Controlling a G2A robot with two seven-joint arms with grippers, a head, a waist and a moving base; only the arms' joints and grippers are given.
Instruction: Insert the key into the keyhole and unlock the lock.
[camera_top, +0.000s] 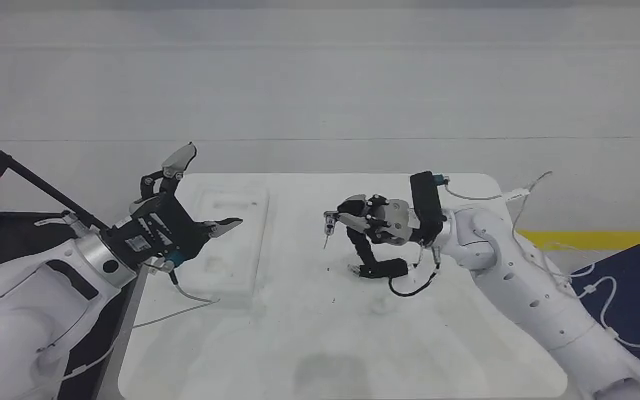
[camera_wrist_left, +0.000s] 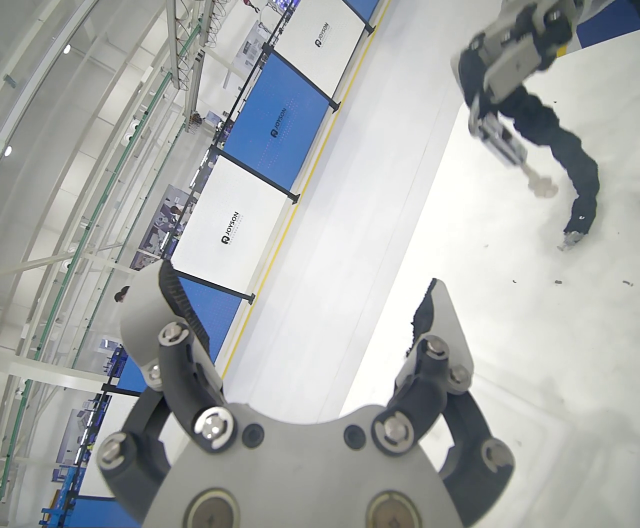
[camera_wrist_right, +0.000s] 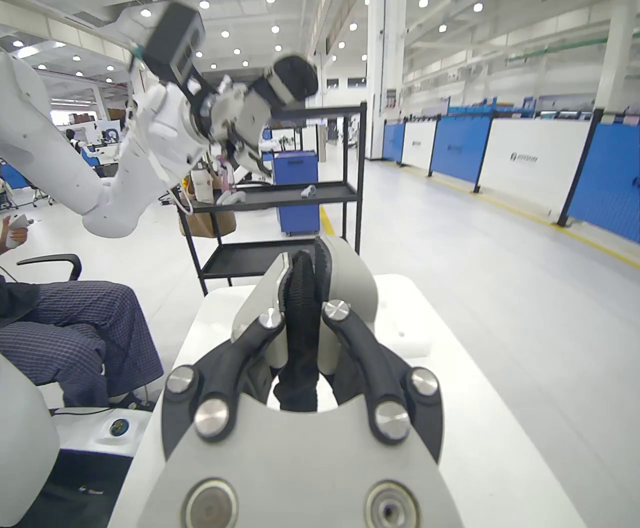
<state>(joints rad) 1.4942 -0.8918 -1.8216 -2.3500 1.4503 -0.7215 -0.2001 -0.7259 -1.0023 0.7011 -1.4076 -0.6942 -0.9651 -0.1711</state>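
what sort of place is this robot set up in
Most likely a large industrial hall or factory-style test floor, not a home. Blue and white partition panels fence off bays, a yellow floor line runs along the floor, and rows of ceiling lights sit high overhead.

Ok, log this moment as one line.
left tool: open, by tray | right tool: shut on lock cable | key: at lock body end
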